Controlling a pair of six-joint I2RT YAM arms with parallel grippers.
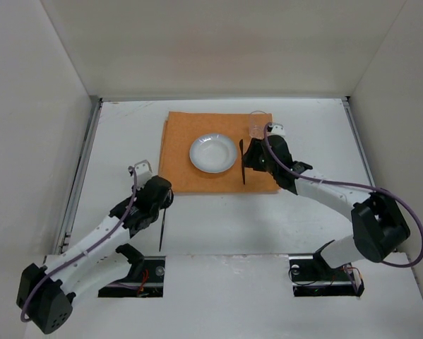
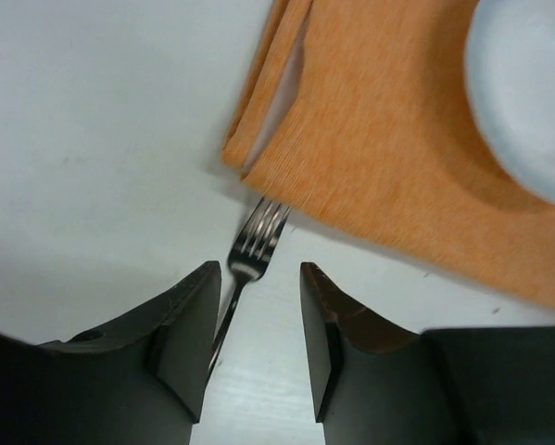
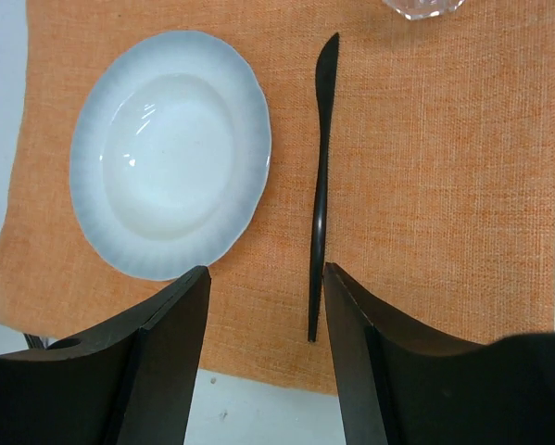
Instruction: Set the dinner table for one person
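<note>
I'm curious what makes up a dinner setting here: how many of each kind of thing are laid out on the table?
Orange mat: 1
Plate: 1
Knife: 1
Fork: 1
Glass: 1
Total: 5

White table (image 1: 317,134), thin rails left and right. Orange cloth mat (image 1: 176,155) lies flat, far middle. Fork (image 2: 255,243) on the bare surface, tines at mat's near-left corner.

One orange mat (image 1: 179,152), one plate (image 1: 213,153), one knife (image 3: 321,185), one fork (image 2: 258,232), one glass (image 1: 256,124)
</note>
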